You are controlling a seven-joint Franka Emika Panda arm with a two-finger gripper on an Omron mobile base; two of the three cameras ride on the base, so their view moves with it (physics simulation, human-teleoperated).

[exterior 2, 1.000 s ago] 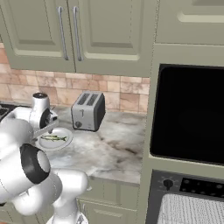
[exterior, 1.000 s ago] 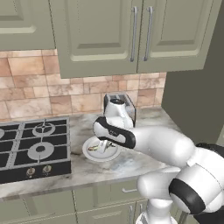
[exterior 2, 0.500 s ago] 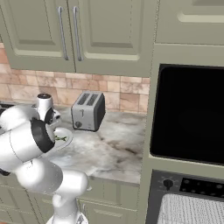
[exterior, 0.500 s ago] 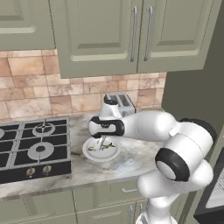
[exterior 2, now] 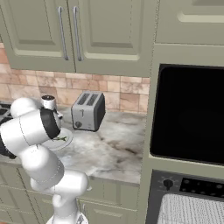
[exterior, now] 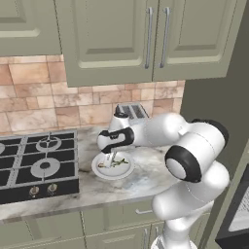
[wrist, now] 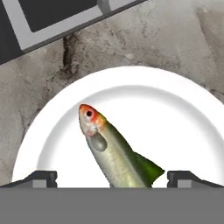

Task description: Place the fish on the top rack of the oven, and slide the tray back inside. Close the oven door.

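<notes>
The fish (wrist: 114, 154) lies on a round white plate (wrist: 183, 113), its orange head pointing away from the hand. It has a greenish back and a pale belly. My gripper (wrist: 113, 180) is open and hangs low over the plate, one fingertip (wrist: 41, 177) on each side of the fish's middle without touching it. From the left base view the gripper (exterior: 109, 158) points down onto the plate (exterior: 125, 171) on the counter. The oven (exterior 2: 192, 187) is at the lower right, with its silver wire rack (exterior 2: 192, 211) pulled out.
A silver toaster (exterior 2: 89, 111) stands behind the plate against the brick wall. A black gas hob (exterior: 34, 165) lies left of the plate. A tall glossy black glass front (exterior 2: 189, 114) sits above the oven. My own elbow (exterior: 187, 160) bulges out over the counter's front edge.
The hand has sunk a little onto the plate and shifted slightly left. The elbow has swung up and out to the side. The fish and plate have not moved.
</notes>
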